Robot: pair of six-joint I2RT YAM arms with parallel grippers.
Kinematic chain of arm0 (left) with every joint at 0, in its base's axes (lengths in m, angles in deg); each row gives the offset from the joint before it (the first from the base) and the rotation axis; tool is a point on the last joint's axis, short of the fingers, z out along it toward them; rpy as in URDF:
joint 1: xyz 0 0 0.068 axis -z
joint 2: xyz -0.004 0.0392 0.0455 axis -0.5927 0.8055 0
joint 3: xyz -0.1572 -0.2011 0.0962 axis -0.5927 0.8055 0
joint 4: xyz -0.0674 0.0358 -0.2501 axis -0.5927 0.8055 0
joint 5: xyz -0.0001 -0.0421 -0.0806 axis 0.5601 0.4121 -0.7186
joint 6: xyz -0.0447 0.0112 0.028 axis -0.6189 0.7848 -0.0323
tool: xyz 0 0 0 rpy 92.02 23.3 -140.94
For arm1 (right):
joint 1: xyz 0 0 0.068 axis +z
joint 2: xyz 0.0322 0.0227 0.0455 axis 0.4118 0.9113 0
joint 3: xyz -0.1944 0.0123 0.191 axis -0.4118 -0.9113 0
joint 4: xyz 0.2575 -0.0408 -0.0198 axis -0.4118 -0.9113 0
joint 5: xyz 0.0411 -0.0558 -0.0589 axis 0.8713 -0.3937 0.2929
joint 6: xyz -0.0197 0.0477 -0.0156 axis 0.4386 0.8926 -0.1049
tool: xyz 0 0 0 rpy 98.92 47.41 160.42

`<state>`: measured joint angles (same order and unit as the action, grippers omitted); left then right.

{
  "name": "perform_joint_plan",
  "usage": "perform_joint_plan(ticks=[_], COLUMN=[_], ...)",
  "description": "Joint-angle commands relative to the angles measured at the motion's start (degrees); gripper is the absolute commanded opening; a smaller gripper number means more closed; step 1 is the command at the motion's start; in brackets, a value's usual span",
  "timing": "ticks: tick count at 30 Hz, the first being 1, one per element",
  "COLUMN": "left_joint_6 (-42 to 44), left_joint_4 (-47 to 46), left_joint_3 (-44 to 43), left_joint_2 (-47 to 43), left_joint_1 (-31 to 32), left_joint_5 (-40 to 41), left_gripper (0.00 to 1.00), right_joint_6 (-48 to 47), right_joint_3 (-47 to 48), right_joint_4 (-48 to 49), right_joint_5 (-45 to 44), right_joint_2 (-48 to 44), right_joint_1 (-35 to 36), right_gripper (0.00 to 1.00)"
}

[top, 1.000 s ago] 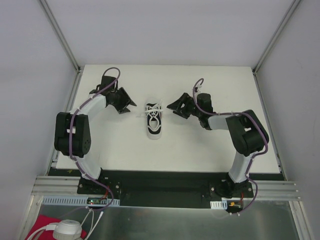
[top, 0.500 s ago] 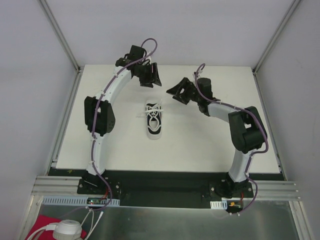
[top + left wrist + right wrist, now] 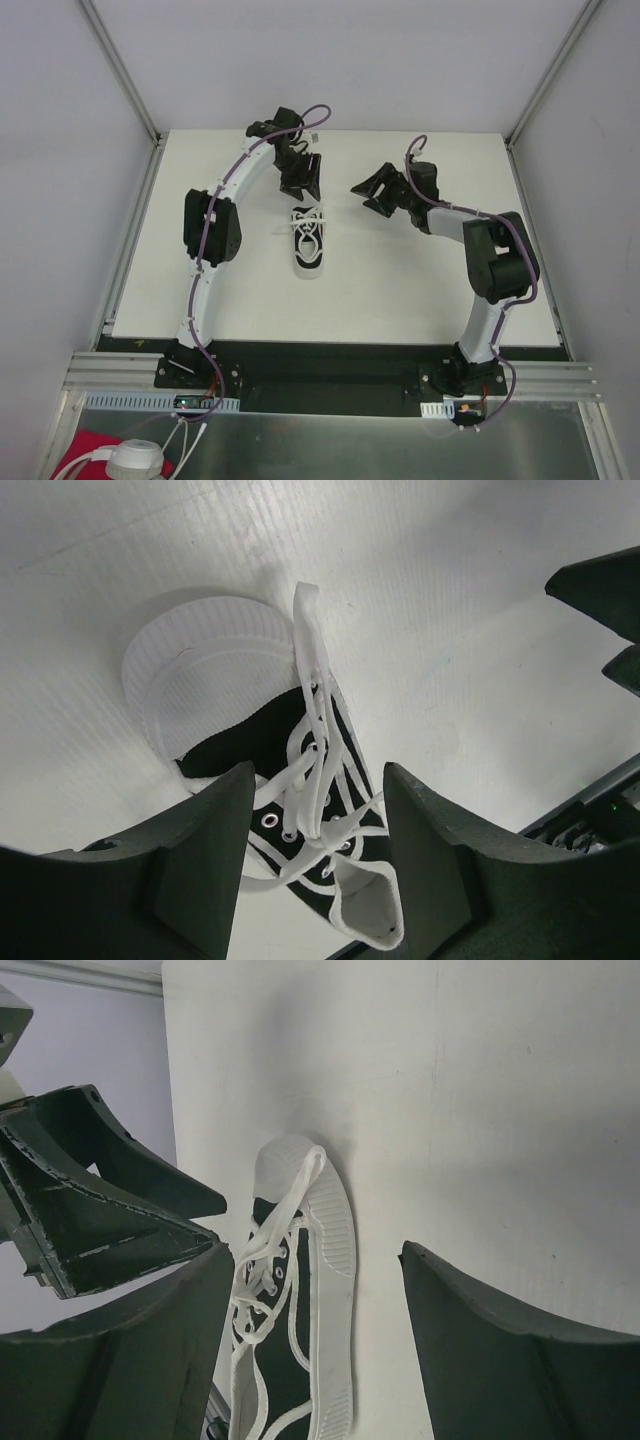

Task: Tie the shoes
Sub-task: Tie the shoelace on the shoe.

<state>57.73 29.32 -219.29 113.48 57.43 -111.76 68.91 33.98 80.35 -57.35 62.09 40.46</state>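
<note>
The small black sneaker with white sole lies mid-table, toe toward the far edge, its white laces loosely crossed over the tongue. My left gripper is open and empty, hovering just beyond the toe. In the left wrist view the sneaker and its laces show between the fingers of my left gripper. My right gripper is open and empty, to the right of the toe and apart from it. The right wrist view shows the sneaker below my right gripper, with the left gripper at the left.
The white table is fenced by grey walls on three sides, with metal posts at the back corners. The black base rail runs along the near edge. The right gripper's fingertips show at the top right of the left wrist view.
My left arm has swung from the sneaker's left side round to the far side, gripper now by the toe. My right gripper has drawn back a little to the right.
</note>
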Motion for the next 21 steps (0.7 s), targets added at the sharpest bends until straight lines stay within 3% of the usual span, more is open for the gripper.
perform_joint_plan(ticks=[1,12,16,21], left_joint_6=[3.2,3.4,3.1,2.9], left_joint_4=[3.9,4.7,4.7,4.7], left_joint_3=[-1.8,-2.3,-2.1,-2.2], left_joint_2=[0.7,2.3,2.9,2.6], left_joint_1=[0.9,1.9,1.9,1.9], left_joint_5=[-1.9,-1.0,-0.6,0.4], left_gripper=[0.53,0.46,0.32,0.02], right_joint_6=[-0.5,-0.4,-0.8,-1.6], right_joint_3=[-0.7,-1.2,-1.6,-1.9], right_joint_4=[0.7,1.2,1.5,3.0], right_joint_5=[0.5,0.8,1.4,4.4], right_joint_2=[-1.1,-1.2,-1.7,-2.5], right_joint_1=[0.3,0.3,0.3,0.6], right_gripper=[0.71,0.71,0.71,0.71])
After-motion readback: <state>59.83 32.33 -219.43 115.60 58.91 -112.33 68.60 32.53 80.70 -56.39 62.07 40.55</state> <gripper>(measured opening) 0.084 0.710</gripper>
